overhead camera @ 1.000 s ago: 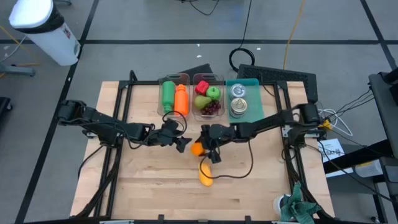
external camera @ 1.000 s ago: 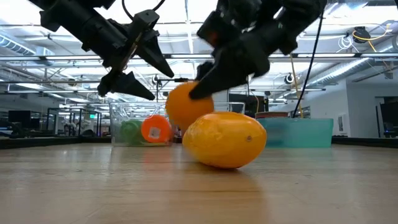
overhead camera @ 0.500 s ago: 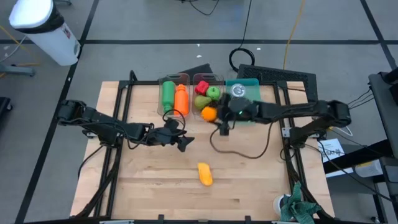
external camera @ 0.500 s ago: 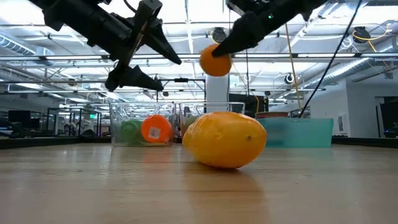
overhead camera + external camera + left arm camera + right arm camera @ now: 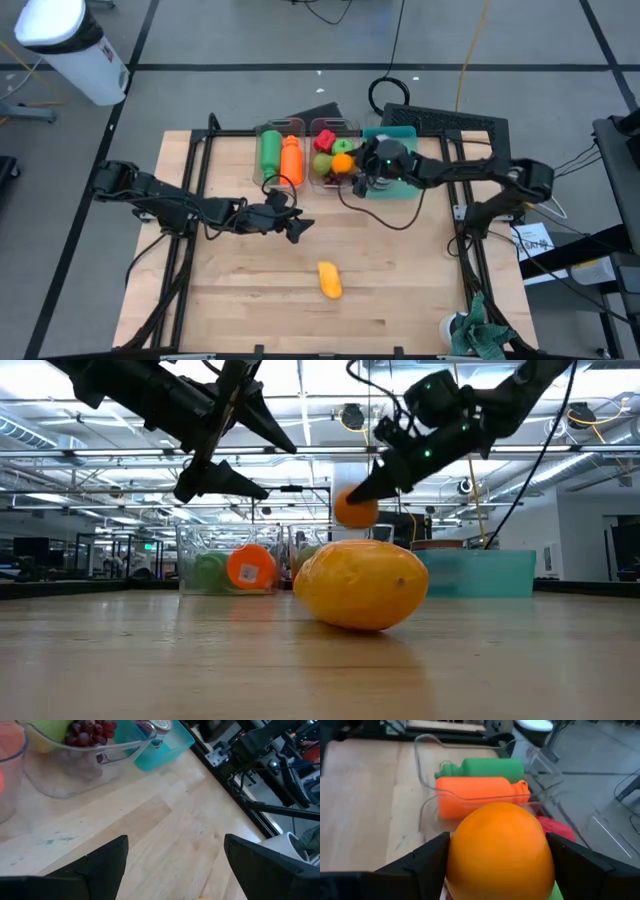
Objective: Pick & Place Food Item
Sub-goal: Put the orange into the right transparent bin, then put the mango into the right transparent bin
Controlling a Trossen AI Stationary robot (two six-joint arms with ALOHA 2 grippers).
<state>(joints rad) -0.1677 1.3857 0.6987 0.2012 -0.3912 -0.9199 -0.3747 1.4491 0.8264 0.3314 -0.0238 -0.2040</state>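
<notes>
Here the right gripper [image 5: 352, 167] grips the orange [image 5: 342, 163] directly above the fruit bin [image 5: 322, 127] (bottles' bin beyond); left gripper [image 5: 290, 227], jaws wide, waits apart.

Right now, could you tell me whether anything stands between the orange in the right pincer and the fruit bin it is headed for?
Nothing visible does. The right pincer holds the orange above the clear fruit bin, whose top is open. The fruit already inside lies below the orange. The left pincer hovers open over the table, well clear.
</notes>
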